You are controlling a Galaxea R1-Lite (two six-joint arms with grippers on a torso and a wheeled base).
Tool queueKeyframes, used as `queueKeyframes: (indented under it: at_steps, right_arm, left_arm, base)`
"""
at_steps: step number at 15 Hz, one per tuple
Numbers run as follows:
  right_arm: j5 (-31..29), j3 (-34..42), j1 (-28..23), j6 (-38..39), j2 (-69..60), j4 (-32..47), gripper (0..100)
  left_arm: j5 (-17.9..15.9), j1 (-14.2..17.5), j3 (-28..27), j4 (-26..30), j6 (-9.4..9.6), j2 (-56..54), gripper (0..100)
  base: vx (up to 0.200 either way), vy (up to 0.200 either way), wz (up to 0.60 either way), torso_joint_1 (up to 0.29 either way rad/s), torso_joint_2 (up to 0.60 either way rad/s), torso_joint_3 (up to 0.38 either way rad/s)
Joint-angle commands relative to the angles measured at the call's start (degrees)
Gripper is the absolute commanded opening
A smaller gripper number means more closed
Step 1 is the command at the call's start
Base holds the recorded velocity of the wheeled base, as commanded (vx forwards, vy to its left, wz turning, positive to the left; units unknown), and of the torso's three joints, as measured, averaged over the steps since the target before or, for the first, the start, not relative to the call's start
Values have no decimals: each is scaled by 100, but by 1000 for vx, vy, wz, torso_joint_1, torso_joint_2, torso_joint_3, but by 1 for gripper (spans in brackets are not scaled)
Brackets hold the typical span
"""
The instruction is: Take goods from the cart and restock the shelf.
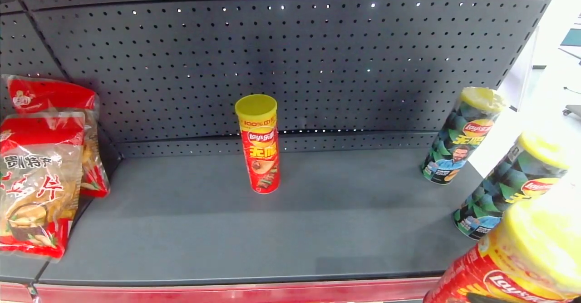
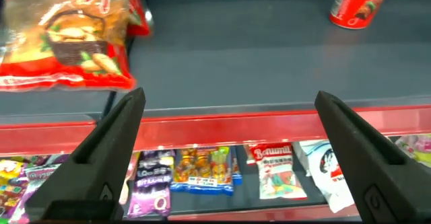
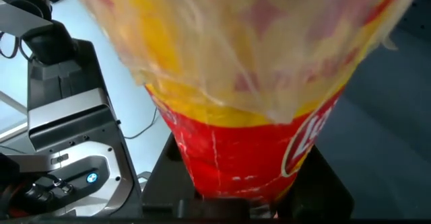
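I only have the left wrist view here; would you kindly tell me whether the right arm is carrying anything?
Observer: Yes, the right gripper is shut on a red chip can with a yellow lid, at the shelf front's right end.
Operator: Thank you. Is that end of the shelf free?
Observer: No, two green cans stand there, one behind the other.
Operator: And the red can I partly see?
Observer: That standing red can is upright, mid-shelf, near the back panel.
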Motion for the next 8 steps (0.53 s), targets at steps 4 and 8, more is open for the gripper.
queueKeyframes:
  at_steps: [4,8]
  right_arm:
    - [0,0,2,-1,1,0,0]
    - [0,-9,2,-1,9,0,0]
  left_arm:
    - [-1,1,1,2,29,2,100]
    - [-1,1,1,2,20,2,100]
  base:
    - [0,0,0,0,0,0]
    - [0,0,0,0,0,0]
